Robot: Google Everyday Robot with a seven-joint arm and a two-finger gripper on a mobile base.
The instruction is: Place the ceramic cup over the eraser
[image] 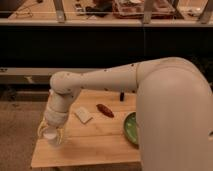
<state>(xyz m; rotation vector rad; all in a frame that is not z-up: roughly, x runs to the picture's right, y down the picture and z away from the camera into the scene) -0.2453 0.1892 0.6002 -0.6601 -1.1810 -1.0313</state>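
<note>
The ceramic cup (50, 137) is small and white, at the table's front left corner. My gripper (51, 134) points down over it, its yellowish fingers (41, 131) closed on the cup's rim. I cannot tell whether the cup rests on the table or hangs just above it. The eraser (121, 96) is a slim black bar standing upright at the back of the table, right of centre and partly behind my arm. It is far from the cup.
On the wooden table (95, 145), a flat pale pad (83, 115) lies near the middle and a reddish-brown oblong thing (105, 110) lies to its right. A wide green bowl (130, 129) sits at the right, partly hidden by my arm. Dark shelving stands behind.
</note>
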